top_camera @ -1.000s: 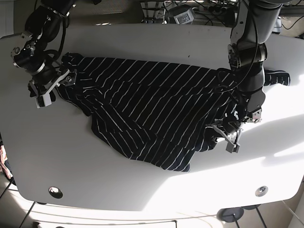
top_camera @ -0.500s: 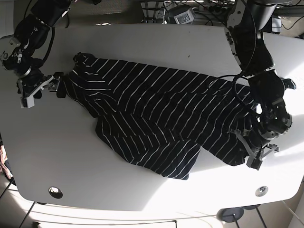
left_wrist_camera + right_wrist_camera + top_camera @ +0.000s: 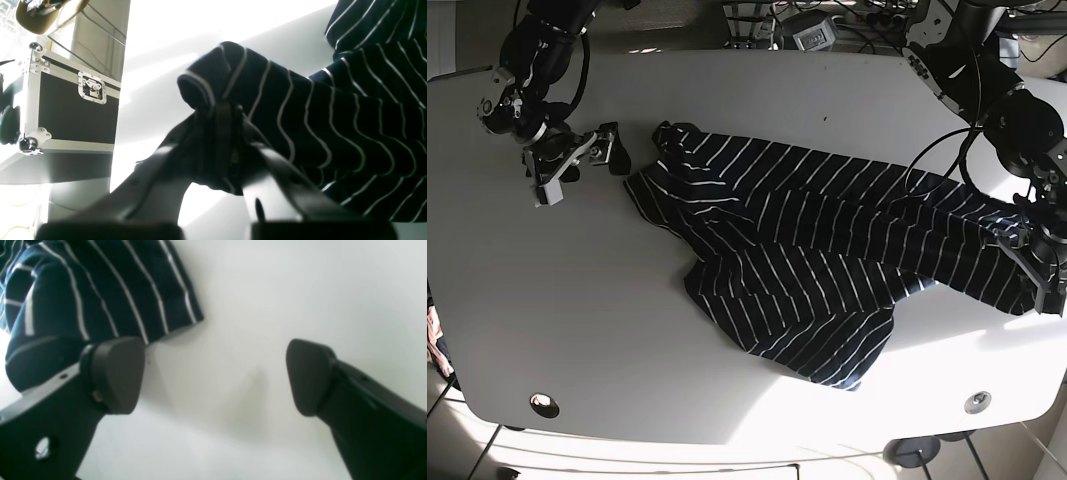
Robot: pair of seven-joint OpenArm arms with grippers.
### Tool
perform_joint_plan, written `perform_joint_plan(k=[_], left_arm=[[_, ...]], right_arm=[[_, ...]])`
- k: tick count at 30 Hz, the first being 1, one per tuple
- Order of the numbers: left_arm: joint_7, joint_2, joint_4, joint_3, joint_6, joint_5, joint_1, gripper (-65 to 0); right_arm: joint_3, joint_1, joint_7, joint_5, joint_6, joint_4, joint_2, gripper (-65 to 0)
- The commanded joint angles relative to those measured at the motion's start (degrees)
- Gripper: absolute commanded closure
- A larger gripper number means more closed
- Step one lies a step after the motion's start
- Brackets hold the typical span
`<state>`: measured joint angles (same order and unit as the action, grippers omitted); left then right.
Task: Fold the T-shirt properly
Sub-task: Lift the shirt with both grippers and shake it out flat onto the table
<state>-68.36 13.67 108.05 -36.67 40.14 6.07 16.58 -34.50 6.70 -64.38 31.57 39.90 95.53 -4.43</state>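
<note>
the t-shirt (image 3: pixel 827 255) lay slantwise across the table (image 3: pixel 557 300), its far end pinched in the left hand (image 3: pixel 224 115), while the right hand (image 3: pixel 213 376) hung open beside the near end.

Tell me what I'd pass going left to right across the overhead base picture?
Right arm's open claw → striped T-shirt spread on the white table → left arm's claw, shut on the shirt's edge.

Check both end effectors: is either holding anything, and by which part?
The left end effector is shut on the striped T-shirt, pinching a folded edge of the fabric. The right end effector is open and holds nothing.
</note>
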Motion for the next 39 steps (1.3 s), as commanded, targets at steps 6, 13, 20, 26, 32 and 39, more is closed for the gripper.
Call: perform_joint_plan(k=[6, 13, 20, 26, 32, 39], left_arm=[[1.32, 1.32, 0.92, -0.48, -0.14, 0.48, -0.97, 0.0], [1.32, 1.32, 0.48, -0.13, -0.14, 0.31, -0.80, 0.0], [1.32, 1.32, 0.48, -0.13, -0.14, 0.40, -0.89, 0.0], [4.93, 1.32, 0.48, -0.13, -0.14, 0.13, -3.00, 0.0], [4.84, 1.41, 0.74, -0.48, -0.14, 0.40, -3.00, 0.0], [4.49, 1.41, 3.38, -0.39, -0.14, 0.48, -2.38, 0.0]], right_arm=[[-0.27, 1.52, -4.06, 17.00, 0.10, 2.80, -1.77, -65.0], [3.60, 6.88, -4.06, 23.42, 0.10, 9.49, -3.00, -65.0], [12.83, 7.23, -1.51, 17.44, 0.10, 9.40, -1.86, -65.0], [15.73, 7.32, 0.07, 7.77, 0.10, 9.31, 3.24, -65.0], [15.64, 6.27, 2.36, 7.15, 0.10, 9.31, 2.98, -1.1], [8.87, 5.39, 2.01, 7.42, 0.10, 9.05, 2.89, -1.6]])
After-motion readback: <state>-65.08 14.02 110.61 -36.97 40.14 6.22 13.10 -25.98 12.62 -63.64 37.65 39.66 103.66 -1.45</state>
